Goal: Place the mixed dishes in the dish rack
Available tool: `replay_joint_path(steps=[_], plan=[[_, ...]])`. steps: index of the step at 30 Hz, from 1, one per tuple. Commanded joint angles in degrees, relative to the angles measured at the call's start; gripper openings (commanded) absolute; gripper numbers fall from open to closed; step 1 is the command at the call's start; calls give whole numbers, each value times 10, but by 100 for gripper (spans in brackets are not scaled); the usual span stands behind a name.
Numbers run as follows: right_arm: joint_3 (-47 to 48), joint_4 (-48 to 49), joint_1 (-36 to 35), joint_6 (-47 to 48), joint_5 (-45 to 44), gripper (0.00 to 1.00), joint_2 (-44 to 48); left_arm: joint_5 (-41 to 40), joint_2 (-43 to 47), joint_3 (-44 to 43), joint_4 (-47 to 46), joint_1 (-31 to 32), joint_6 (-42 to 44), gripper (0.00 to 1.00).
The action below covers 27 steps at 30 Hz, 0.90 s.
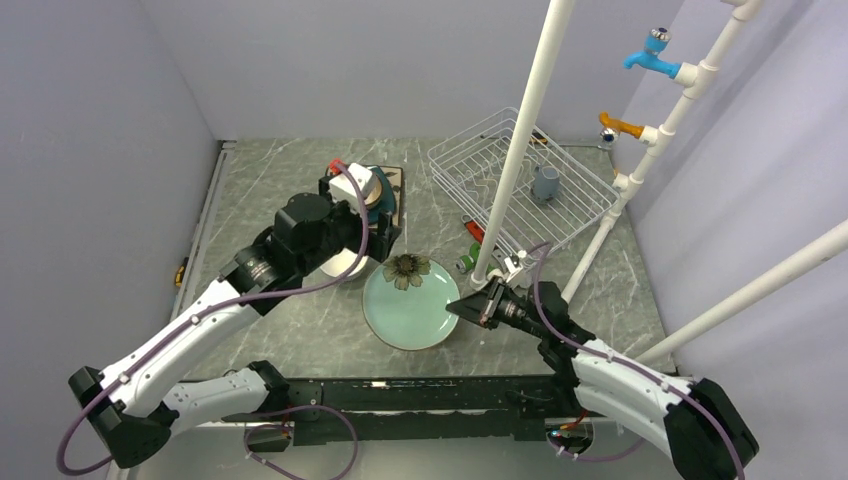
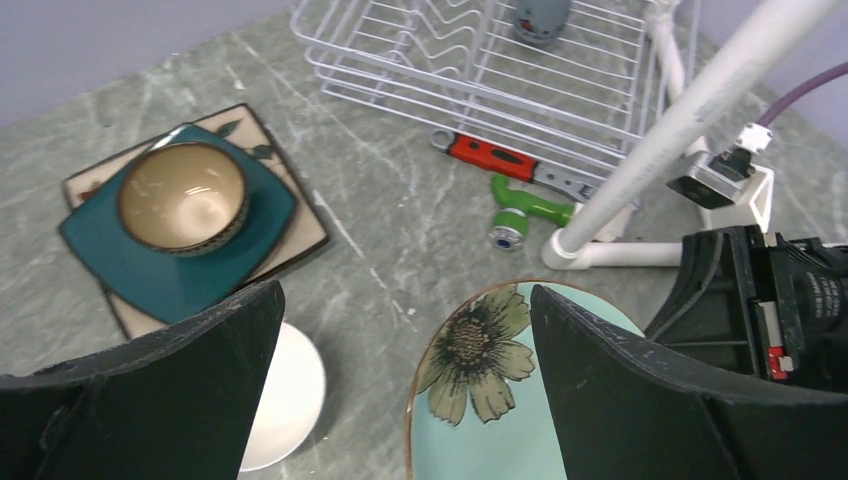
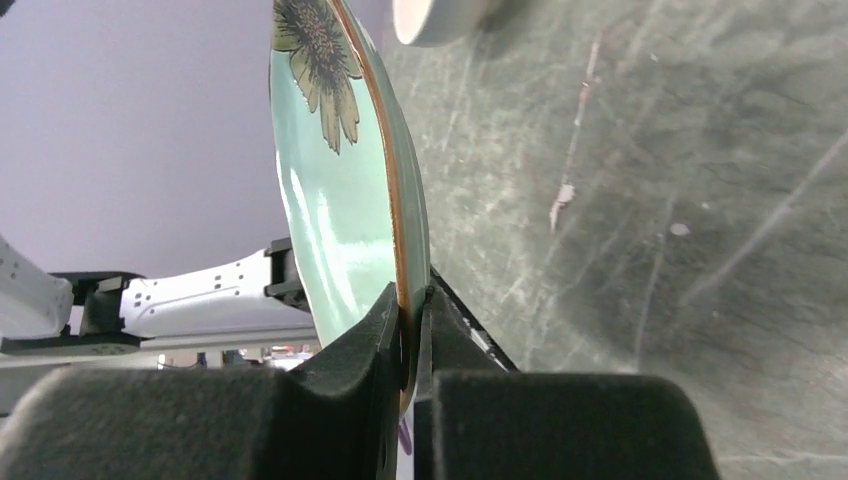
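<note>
The mint-green round plate (image 1: 408, 303) with a flower print is held up above the table's middle. My right gripper (image 1: 468, 307) is shut on its right rim, and the pads pinch the brown edge in the right wrist view (image 3: 412, 300). The plate (image 3: 335, 200) is off the table. My left gripper (image 1: 372, 245) is open and empty, hovering above the plate's (image 2: 490, 420) far edge and the white bowl (image 2: 290, 395). The brown glazed bowl (image 2: 183, 197) sits on the teal square plate (image 2: 120, 265), which lies on the cream square plate (image 2: 305, 235). The small grey mug (image 1: 545, 183) stands in the dish rack (image 1: 470, 160).
A white pipe frame (image 1: 520, 140) rises in front of the rack, its foot beside my right gripper. A red tool (image 2: 490, 155) and a green item (image 2: 525, 210) lie between the rack (image 2: 420, 70) and the plate. Blue and orange taps hang at the back right.
</note>
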<state>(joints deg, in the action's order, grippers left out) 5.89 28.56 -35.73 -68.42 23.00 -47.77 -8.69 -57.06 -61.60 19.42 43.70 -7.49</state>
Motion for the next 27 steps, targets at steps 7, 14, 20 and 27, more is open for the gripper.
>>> replay_joint_path(steps=[7, 14, 20, 27], plan=[[96, 20, 0, 34, 1, 0, 107, 285, -91, -101, 66, -89, -84, 99], [102, -6, -1, 49, -18, 0, 157, 390, -141, -130, 102, -123, -78, 94], [133, -52, 0, 85, -27, 0, 169, 519, -196, -141, 108, -129, -86, 85], [143, -72, 0, 91, -34, 0, 185, 570, -234, -149, 118, -129, -78, 80]])
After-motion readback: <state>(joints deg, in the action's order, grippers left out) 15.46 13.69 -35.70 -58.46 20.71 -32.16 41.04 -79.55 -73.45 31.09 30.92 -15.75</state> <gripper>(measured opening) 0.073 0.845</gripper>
